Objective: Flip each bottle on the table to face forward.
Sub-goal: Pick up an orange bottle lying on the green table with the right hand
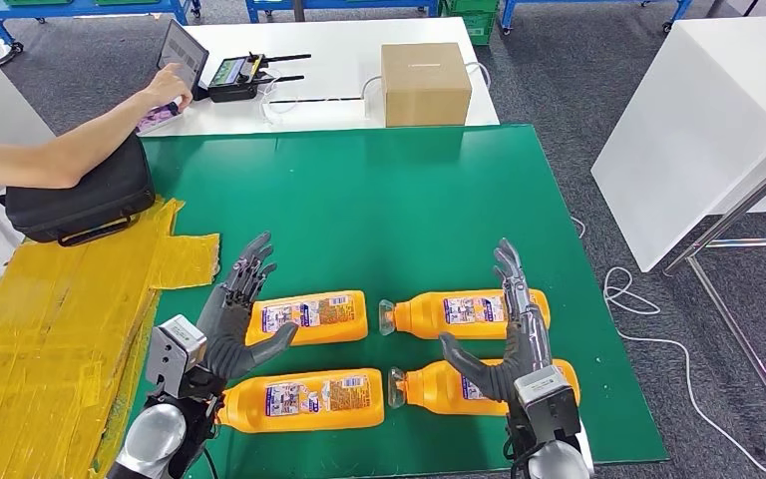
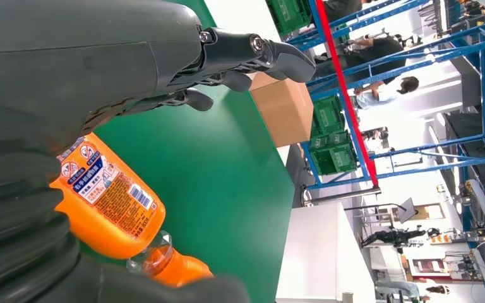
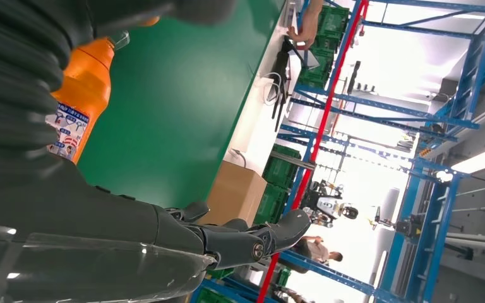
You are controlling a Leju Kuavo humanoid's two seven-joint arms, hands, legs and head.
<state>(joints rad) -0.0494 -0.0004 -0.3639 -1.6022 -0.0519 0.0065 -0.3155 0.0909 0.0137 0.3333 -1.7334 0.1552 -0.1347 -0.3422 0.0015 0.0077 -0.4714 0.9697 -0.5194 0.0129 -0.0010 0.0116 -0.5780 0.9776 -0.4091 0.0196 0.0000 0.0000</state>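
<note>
Several orange bottles lie on their sides on the green mat (image 1: 389,210) in two rows. The far left bottle (image 1: 309,317) and near left bottle (image 1: 304,399) show their labels; so do the far right bottle (image 1: 459,312) and near right bottle (image 1: 444,387). My left hand (image 1: 239,319) hovers open at the left end of the far left bottle (image 2: 110,202), fingers spread. My right hand (image 1: 509,334) is open above the two right bottles, fingers pointing away, thumb over the near right bottle (image 3: 79,101).
A cardboard box (image 1: 425,83) stands on the white table behind the mat. A person's arm (image 1: 70,150) reaches to a tablet at the back left, above a black bag (image 1: 80,205). Yellow taped cardboard (image 1: 50,329) lies left of the mat. A white table (image 1: 698,120) stands to the right.
</note>
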